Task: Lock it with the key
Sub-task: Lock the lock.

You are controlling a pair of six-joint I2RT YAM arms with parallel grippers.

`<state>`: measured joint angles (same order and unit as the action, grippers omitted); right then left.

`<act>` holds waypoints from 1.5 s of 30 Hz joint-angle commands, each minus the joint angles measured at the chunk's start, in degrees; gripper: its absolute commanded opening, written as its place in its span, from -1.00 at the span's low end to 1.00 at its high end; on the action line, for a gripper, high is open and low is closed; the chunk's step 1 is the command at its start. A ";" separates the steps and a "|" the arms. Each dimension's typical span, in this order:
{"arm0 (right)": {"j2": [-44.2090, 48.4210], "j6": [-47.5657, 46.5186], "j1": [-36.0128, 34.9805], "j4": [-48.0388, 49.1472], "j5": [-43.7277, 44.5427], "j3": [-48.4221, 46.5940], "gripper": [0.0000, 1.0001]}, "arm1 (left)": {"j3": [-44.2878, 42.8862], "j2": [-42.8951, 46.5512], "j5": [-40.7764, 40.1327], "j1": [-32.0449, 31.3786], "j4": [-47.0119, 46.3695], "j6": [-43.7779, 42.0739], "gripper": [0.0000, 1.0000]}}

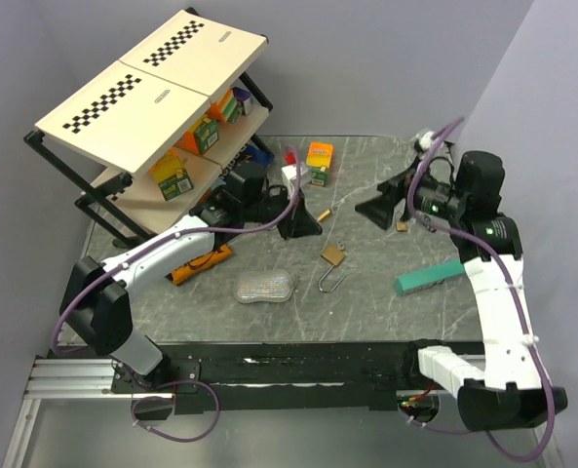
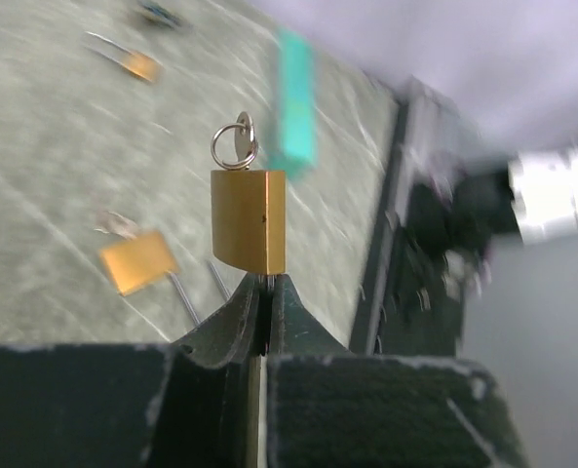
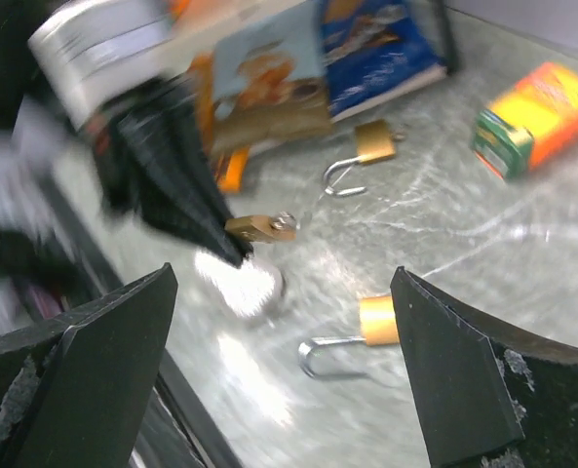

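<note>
My left gripper (image 1: 306, 224) is shut on the shackle of a small brass padlock (image 2: 249, 221) and holds it above the table. A key on a ring (image 2: 235, 144) sits in the padlock's far end. The held padlock also shows in the right wrist view (image 3: 259, 229). My right gripper (image 1: 384, 207) is open and empty, a little to the right of it, jaws wide apart (image 3: 284, 361). A second padlock (image 1: 332, 255) with an open shackle lies on the table below the left gripper. A third padlock (image 1: 403, 225) lies under the right gripper.
A shelf rack (image 1: 152, 88) with checkerboard boards and boxes stands at the back left. An orange and green box (image 1: 319, 159) stands at the back. A silver pouch (image 1: 266, 286) and a teal block (image 1: 428, 278) lie on the marble table (image 1: 366, 312).
</note>
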<state>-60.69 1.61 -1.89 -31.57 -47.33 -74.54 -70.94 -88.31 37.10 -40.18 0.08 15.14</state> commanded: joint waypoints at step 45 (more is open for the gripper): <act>7.60 -42.56 -22.98 -15.62 -3.38 12.14 -0.21 | -13.09 2.71 15.72 -9.65 29.81 -35.70 -0.98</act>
<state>-52.86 -39.53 -24.12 -47.64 -50.46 -62.43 -81.03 -87.57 51.16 -49.43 31.57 -20.29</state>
